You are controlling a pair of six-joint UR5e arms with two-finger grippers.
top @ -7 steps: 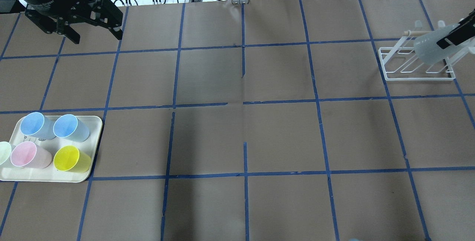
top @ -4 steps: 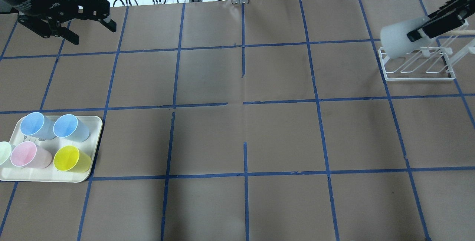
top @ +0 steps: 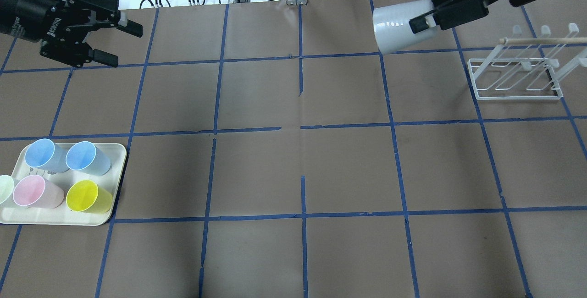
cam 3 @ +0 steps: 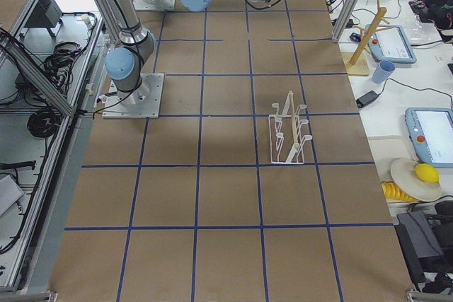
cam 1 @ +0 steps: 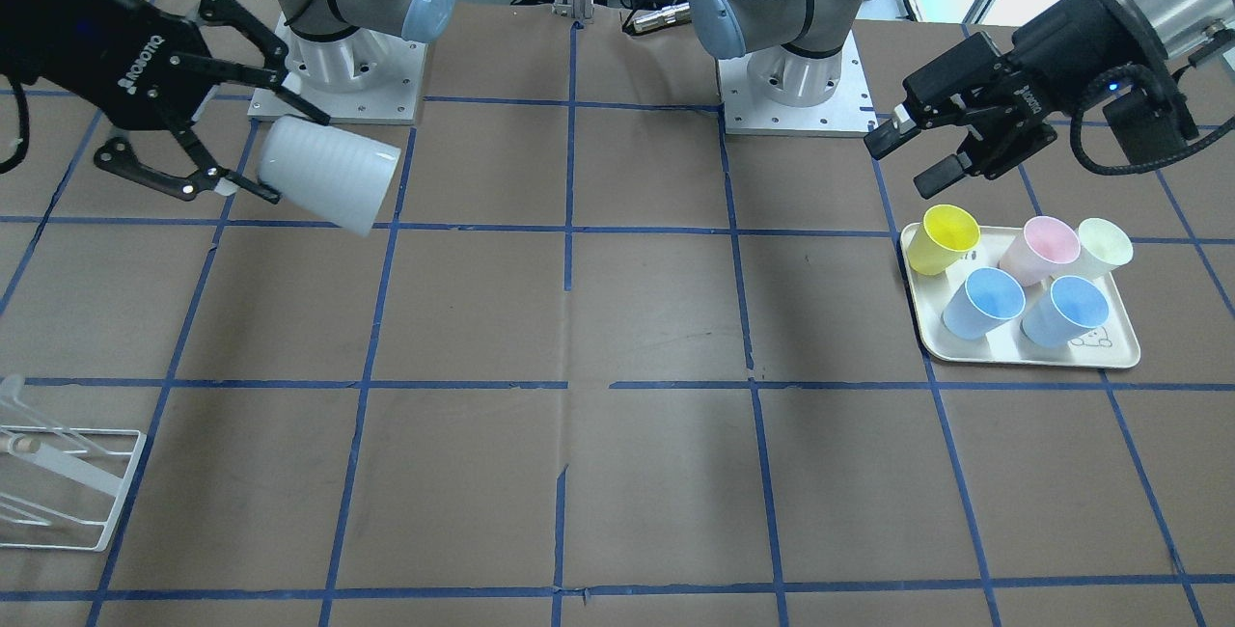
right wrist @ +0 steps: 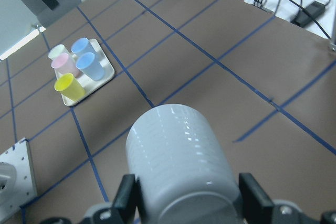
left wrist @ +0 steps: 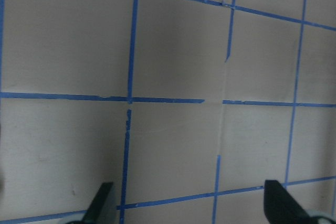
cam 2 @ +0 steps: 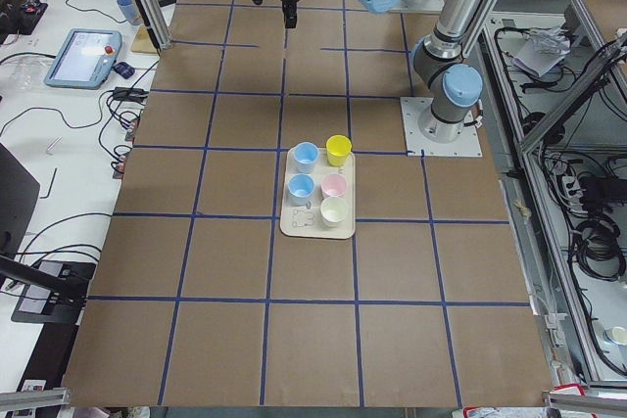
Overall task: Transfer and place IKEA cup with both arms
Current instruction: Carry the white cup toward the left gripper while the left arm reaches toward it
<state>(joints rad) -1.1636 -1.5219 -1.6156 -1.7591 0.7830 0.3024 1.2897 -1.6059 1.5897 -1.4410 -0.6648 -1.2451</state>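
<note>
The right gripper [top: 418,24] is clamping the pale grey IKEA cup [top: 394,32] between its fingers, holding it sideways in the air over the table's 1 o'clock area, wider end pointing toward 9 o'clock. The left gripper [top: 124,45] is hanging wide open, empty, near 10 o'clock.

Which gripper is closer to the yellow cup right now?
Left. The left gripper hovers open at the table end with the yellow cup; the right gripper is at the opposite end, holding the grey IKEA cup.
</note>
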